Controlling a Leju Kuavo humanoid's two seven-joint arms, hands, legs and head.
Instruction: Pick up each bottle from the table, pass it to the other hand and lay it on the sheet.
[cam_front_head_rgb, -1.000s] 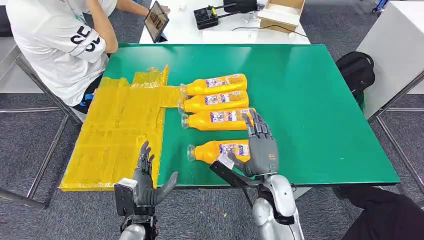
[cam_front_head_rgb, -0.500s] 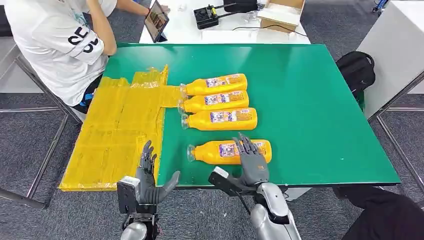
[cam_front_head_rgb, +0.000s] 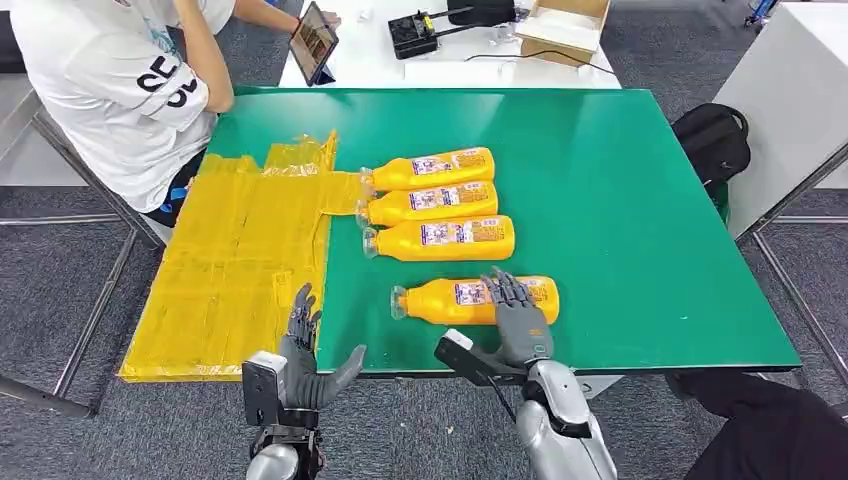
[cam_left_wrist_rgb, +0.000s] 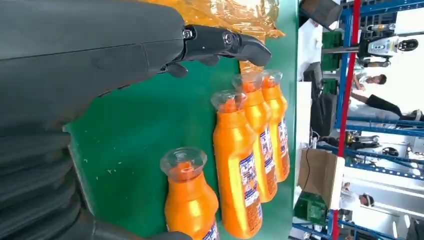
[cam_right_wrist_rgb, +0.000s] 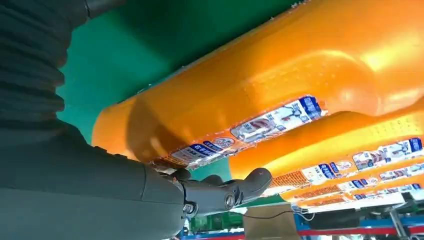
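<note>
1. Orange was the nearest bottle (cam_front_head_rgb: 470, 300); it lay alone near the table's (cam_front_head_rgb: 620, 200) front edge, its long axis left to right, cap toward the sheet (cam_front_head_rgb: 230, 270).
2. My right hand (cam_front_head_rgb: 515, 318) rested over its right part, fingers open on it, not gripping it.
3. My left hand (cam_front_head_rgb: 305, 355) waited spread by the sheet, holding nothing, for the pass.

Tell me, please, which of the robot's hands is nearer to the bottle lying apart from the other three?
The right hand rests on the nearest bottle. The left hand hovers beside the yellow sheet, apart from that bottle's cap end.
</note>
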